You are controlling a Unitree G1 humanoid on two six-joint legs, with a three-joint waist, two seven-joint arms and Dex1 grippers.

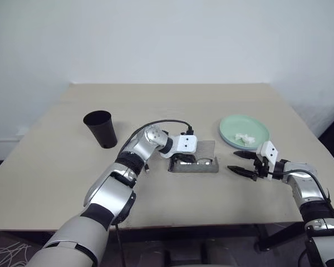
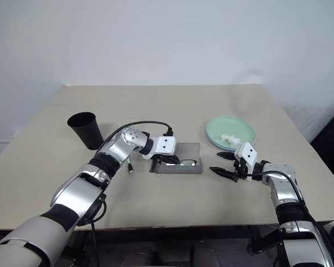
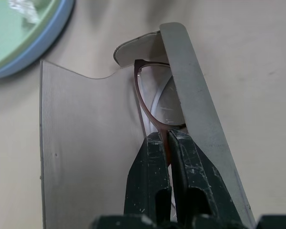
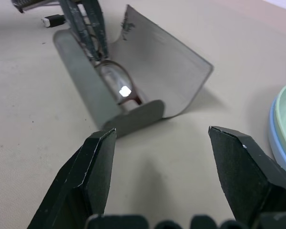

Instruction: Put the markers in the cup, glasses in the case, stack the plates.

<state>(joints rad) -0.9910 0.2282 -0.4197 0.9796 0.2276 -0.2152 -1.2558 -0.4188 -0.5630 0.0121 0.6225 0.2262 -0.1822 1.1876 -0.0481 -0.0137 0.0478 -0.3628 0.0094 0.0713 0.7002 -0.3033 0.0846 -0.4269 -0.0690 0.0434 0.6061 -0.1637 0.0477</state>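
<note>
While the left gripper (image 3: 168, 143) reaches into the open case (image 1: 193, 165), its fingers are pinched nearly together on the frame of the glasses (image 3: 155, 102), which lie inside the case's trough between the front wall and the flat, laid-back lid. The case sits near the middle of the table (image 1: 172, 105), a short way in from the near edge.

The right gripper (image 1: 240, 163) hovers just to the right of the case, apart from it, with its jaws spread wide and nothing between them; its fingers (image 4: 93, 164) point at the case's rounded end.

The plates (image 1: 245, 132) are stacked behind the right gripper, green on top of blue, with a small white scrap (image 1: 244, 137) lying on the green one. They are close to the case's right end but not touching it.

The cup (image 1: 101, 129) stands upright well to the left, apart from everything else. A black cable (image 1: 156, 125) loops above the left wrist. Bare table lies behind the case.
</note>
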